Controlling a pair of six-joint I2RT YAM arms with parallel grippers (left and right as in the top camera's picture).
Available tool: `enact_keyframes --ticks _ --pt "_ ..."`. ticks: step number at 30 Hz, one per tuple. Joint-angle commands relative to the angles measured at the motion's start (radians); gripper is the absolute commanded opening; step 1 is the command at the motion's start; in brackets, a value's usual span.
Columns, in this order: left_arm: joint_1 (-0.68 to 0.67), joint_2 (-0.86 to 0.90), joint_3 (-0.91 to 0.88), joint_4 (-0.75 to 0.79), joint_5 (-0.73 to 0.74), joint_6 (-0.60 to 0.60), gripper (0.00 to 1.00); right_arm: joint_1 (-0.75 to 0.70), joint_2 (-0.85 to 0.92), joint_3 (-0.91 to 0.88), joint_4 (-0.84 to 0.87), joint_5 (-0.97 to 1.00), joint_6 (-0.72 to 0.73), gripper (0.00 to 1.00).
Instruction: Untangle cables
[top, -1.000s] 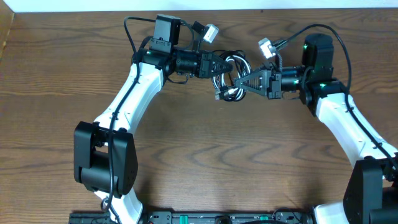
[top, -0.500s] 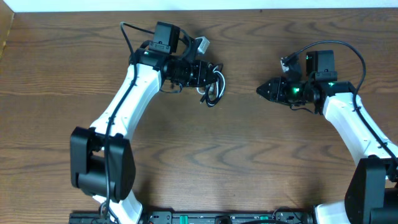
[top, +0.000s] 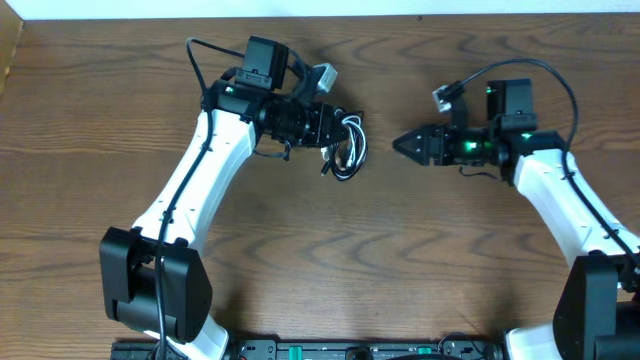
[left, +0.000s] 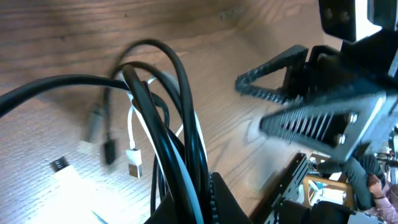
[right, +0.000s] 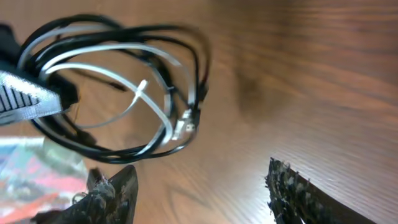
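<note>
Your left gripper (top: 334, 131) pinches the limp, light bundle of thin black and white cables (top: 350, 152), upper centre; take an outer loop with your part-open right gripper (top: 402, 144).

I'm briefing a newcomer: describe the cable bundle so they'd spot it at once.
On the table, follow the left arm to the left gripper, top centre. The cables hang there: a small coil of thin black and white loops, far thinner than the arms' cords.

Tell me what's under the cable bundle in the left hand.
Wooden table shows through and around the cables dangling from the left hand, with nothing else visible there. The strands themselves cover thin strips of it.
</note>
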Motion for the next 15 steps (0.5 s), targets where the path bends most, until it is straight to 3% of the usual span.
enact_keyframes --ticks 1,8,15 --pt "-0.019 -0.017 -0.001 -0.002 0.013 -0.040 0.07 0.071 -0.010 0.004 0.007 0.068 0.022 0.62" --pt "-0.047 -0.017 -0.001 -0.014 0.016 -0.080 0.07 0.166 -0.008 0.004 0.032 0.294 0.132 0.55" --pt "-0.050 -0.017 -0.001 -0.080 0.024 -0.088 0.07 0.178 -0.003 0.002 0.020 0.556 0.222 0.32"
